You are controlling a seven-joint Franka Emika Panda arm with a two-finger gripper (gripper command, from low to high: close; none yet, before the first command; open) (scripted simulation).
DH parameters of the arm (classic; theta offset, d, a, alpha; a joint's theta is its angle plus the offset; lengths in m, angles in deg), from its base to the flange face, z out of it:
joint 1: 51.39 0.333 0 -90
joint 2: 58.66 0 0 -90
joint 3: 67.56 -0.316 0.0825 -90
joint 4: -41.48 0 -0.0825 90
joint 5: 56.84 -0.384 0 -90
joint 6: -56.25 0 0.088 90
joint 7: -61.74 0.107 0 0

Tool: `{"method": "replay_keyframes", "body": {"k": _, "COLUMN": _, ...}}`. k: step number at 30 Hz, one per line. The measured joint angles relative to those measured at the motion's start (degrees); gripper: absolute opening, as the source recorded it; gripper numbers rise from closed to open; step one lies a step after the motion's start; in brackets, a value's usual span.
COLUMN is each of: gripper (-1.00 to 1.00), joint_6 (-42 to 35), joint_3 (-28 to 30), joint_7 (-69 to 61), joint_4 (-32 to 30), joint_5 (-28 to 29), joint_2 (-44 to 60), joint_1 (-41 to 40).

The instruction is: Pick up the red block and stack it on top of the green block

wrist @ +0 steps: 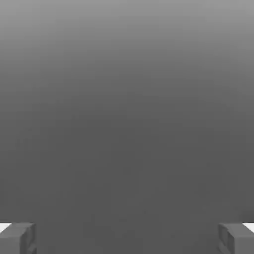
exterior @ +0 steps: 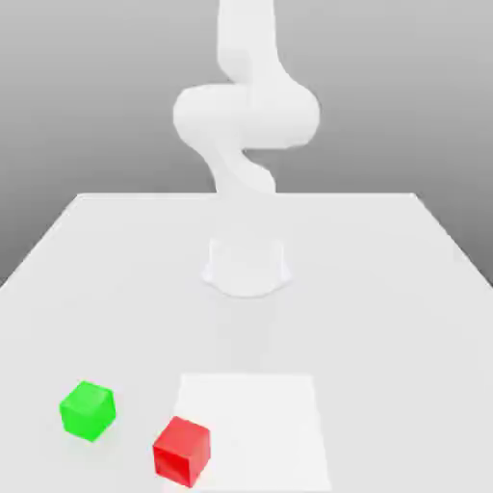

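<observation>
While the claw [wrist: 127, 239] stands spread and empty, the red block [exterior: 182, 452] sits near the tabletop's [exterior: 366, 337] front edge, the green block [exterior: 88, 411] nearer its front-left corner in the exterior view. Step: pre-grasp, I judge; next, reach above red.

1. No text, label, brand, number or sign can be read in either view.
</observation>
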Motion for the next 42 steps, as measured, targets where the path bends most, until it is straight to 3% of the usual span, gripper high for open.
{"method": "replay_keyframes", "body": {"k": 24, "gripper": 0.00, "joint_6": 19.9, "joint_3": 1.6, "joint_7": 12.2, "joint_4": -9.9, "joint_5": -0.5, "joint_2": 50.2, "joint_1": -6.7}}
{"method": "replay_keyframes", "body": {"k": 29, "gripper": 0.00, "joint_6": 27.9, "joint_3": 1.2, "joint_7": 12.1, "joint_4": -8.9, "joint_5": -1.4, "joint_2": 60.6, "joint_1": -7.2}}
{"method": "replay_keyframes", "body": {"k": 30, "gripper": -1.00, "joint_6": 29.0, "joint_3": 1.2, "joint_7": 12.0, "joint_4": -8.7, "joint_5": -1.4, "joint_2": 61.9, "joint_1": -7.2}}
{"method": "replay_keyframes", "body": {"k": 37, "gripper": -1.00, "joint_6": 28.9, "joint_3": 1.1, "joint_7": 12.1, "joint_4": -8.7, "joint_5": -1.3, "joint_2": 61.8, "joint_1": -7.3}}
{"method": "replay_keyframes", "body": {"k": 42, "gripper": -1.00, "joint_6": 21.5, "joint_3": 1.4, "joint_7": 12.2, "joint_4": -10.1, "joint_5": -0.8, "joint_2": 52.9, "joint_1": -7.3}}
